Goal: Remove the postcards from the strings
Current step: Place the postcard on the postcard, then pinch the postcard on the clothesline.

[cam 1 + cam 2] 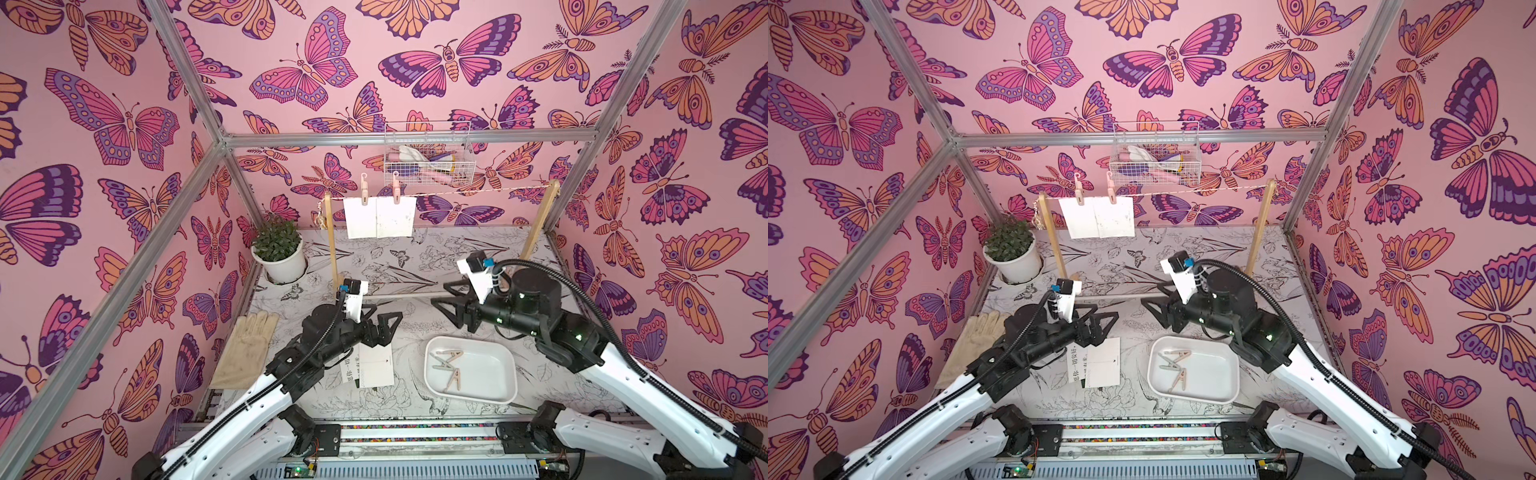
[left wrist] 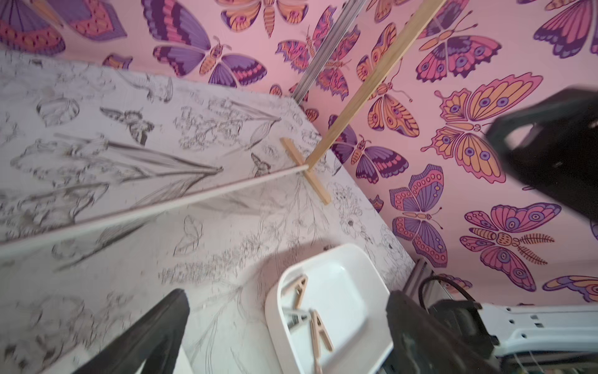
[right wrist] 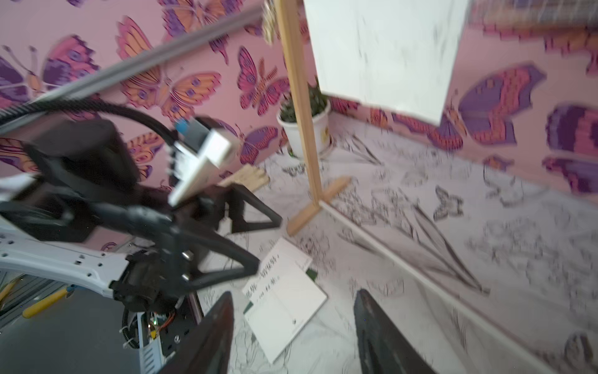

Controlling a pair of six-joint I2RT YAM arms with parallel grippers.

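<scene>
Around the middle of the table (image 1: 415, 266), the rack (image 1: 538, 224) stands with its posts upright.

Left gripper (image 1: 384, 316): fingers wide, nothing between them, poised just behind the stack (image 1: 376, 368).
Right gripper (image 1: 438, 293): fingers apart, empty, tips pointing toward the left one, behind the tray (image 1: 486, 374).
Tray holds three loose pins (image 1: 446, 360).

Left card (image 1: 360, 219): plain white. Right card (image 1: 397, 217): white with faint grey specks. They hang side by side, edges meeting, on the left part of the string. Top edges are clipped, long axes hang down, faces toward the arms.

Stack lies flat near the table's front. A plain white card is on top, and a card with black Chinese writing shows from under its left edge. The right wrist view shows a dark green sliver (image 3: 311, 274) beneath. Long axis runs near to far, slightly skewed.

String (image 1: 478, 192): thin, pale, red-flecked, running left to right from post top to post top. Two pink pins (image 1: 364, 188) stand upright on it, one per card.
</scene>
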